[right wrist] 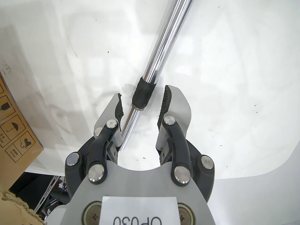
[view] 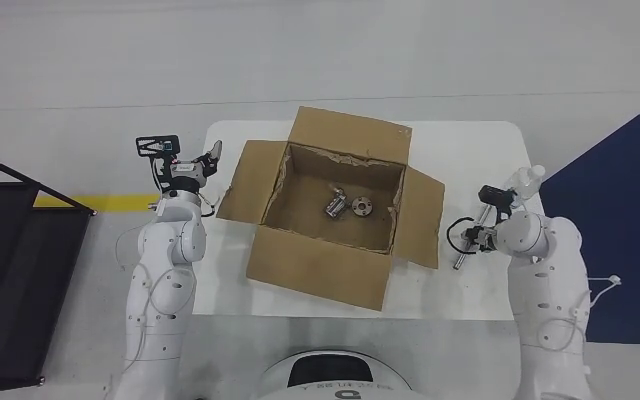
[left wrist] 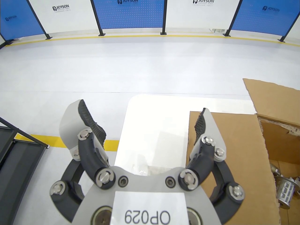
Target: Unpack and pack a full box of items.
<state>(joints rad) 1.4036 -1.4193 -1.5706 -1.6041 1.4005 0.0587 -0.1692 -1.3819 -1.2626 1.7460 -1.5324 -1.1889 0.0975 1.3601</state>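
Note:
An open cardboard box [view: 300, 262] stands mid-table with its flaps spread. On its floor lie a ribbed metal cylinder [view: 334, 203] and a round metal flange [view: 361, 208]; the ribbed cylinder [left wrist: 284, 192] also shows past the box flap [left wrist: 230, 151]. A chrome rod [right wrist: 164, 43] with a black band lies on the white table to the right of the box. My right gripper [right wrist: 143, 93] is open, its fingers on either side of the rod's banded part, and sits low over the table [view: 466, 246]. My left gripper [left wrist: 142, 106] is open and holds nothing, above the table's left edge [view: 208, 158] beside the box's left flap.
A clear plastic bottle [view: 526, 181] lies near the table's right edge, just beyond the right arm. A dark rack [view: 25, 260] stands on the floor to the left. The box's right flap is the part nearest the right gripper. Bare table [view: 470, 150] lies behind the box's right flap.

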